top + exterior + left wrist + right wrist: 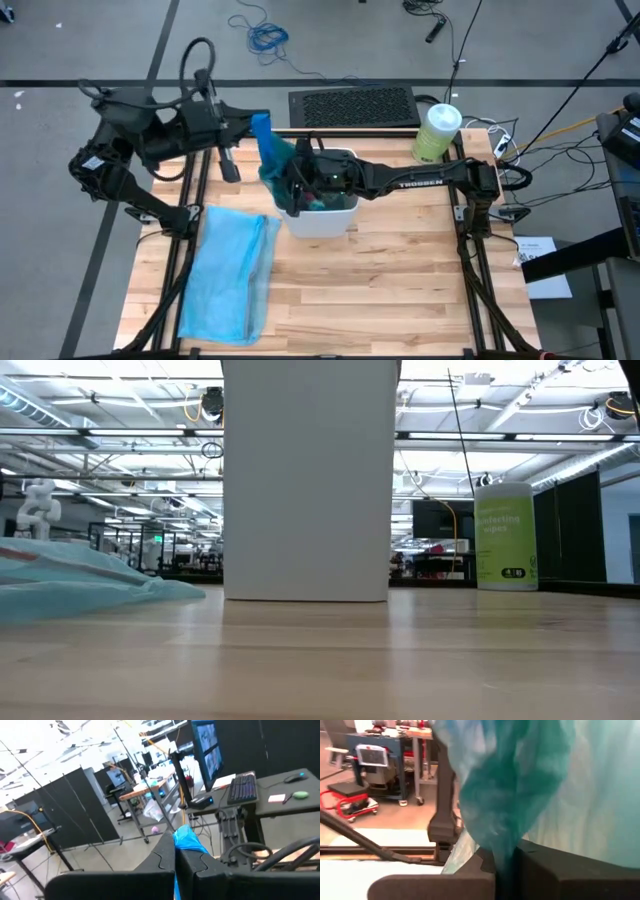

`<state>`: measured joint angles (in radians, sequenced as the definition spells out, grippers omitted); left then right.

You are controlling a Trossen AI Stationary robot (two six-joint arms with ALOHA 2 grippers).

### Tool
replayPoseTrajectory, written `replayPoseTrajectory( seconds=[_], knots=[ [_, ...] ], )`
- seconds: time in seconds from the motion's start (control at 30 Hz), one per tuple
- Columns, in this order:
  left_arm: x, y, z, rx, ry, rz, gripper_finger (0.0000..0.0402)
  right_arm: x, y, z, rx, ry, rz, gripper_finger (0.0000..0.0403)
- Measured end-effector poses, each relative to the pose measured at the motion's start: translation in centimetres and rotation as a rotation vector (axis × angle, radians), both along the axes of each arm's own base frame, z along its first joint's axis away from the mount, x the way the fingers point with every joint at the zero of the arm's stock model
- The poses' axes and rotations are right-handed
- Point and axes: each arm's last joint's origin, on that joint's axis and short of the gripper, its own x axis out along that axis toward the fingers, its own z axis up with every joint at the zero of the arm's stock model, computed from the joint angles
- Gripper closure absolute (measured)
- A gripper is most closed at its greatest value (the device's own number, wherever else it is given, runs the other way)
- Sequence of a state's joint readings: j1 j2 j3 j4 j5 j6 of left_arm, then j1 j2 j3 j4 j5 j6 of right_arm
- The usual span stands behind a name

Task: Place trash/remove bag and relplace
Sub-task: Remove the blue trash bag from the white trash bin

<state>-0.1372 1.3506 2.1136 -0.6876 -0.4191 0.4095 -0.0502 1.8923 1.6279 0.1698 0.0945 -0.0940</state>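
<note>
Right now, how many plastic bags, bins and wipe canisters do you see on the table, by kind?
Teal-green bag, pinched by both grippers, left and right: 1
Pale blue bag, lying flat: 1
White bin: 1
Green wipes canister: 1
Total: 4

Grey floor (350, 40), blue cable (268, 38), ceiling strip lights (120, 390), desk (280, 802)

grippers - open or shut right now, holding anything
left gripper: shut on the bag.
right gripper: shut on the same bag, over the white bin.
</note>
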Motion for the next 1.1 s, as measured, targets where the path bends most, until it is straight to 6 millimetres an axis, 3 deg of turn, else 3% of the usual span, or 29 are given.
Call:
replayPoseTrajectory(
  seconds=[0.77, 1.1],
  knots=[
    [-2.5, -0.3, 2.0, 0.012, -0.067, -0.023, 0.0401, -0.5, -0.1, -1.4, 0.056, 0.17, -0.051, 0.0403],
    [-3.7, 0.0, 2.3, -0.001, -0.085, 0.007, 0.0401, -0.4, 1.2, -1.5, 0.037, 0.175, -0.023, 0.0403]
  ],
)
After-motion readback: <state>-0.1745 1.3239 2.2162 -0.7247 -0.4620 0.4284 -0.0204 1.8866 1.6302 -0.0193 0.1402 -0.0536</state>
